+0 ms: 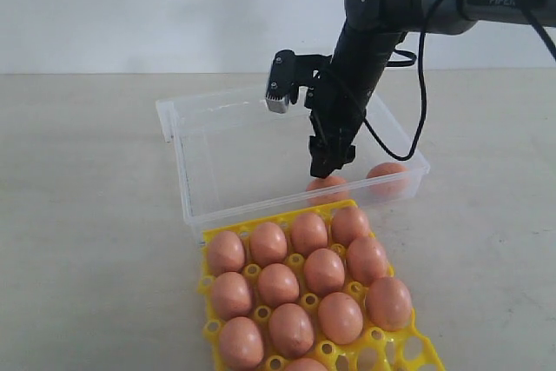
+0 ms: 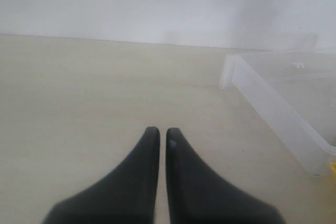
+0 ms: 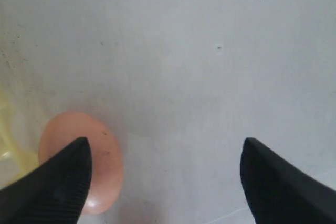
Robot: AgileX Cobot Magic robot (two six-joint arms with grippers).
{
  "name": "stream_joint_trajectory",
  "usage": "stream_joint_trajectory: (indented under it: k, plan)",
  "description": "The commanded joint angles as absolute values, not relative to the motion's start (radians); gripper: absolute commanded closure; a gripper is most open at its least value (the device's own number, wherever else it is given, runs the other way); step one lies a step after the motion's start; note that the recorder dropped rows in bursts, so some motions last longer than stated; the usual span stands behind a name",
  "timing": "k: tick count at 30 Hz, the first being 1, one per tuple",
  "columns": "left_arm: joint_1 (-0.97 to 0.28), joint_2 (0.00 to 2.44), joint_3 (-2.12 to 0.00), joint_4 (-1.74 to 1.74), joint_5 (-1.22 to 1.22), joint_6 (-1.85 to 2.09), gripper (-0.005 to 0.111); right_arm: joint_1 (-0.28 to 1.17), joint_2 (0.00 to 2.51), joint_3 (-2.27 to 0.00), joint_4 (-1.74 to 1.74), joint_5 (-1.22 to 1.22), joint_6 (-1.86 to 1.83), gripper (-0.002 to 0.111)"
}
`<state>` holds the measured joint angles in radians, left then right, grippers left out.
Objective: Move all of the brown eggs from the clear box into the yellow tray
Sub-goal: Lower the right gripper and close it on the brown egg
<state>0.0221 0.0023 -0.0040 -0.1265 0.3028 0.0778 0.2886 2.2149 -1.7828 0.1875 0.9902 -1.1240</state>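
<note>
A pale beige table (image 1: 87, 215) fills most of the exterior view, its top matte, with faint lengthwise streaks. Behind the table stands a white wall (image 1: 130, 6), meeting the table's far edge in one straight level line. The left wrist view shows the same: the beige top running back to the line where the wall rises from the table, slightly blurred there.

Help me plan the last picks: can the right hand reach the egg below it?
Probably yes. The right hand hangs open just above that egg, nothing between them; the egg sits off toward one finger, so a small shift seems needed.
</note>
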Motion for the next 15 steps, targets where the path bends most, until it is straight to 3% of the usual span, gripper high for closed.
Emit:
stream_joint_trajectory:
  k: [1,15]
  plan:
    - [0.019,0.000,0.000,-0.123,0.292,0.079,0.103,0.291,2.208,-1.788,0.177,1.030,-1.135,0.037]
    - [0.019,0.000,0.000,-0.123,0.292,0.079,0.103,0.291,2.186,-1.788,0.221,1.056,-1.135,0.037]
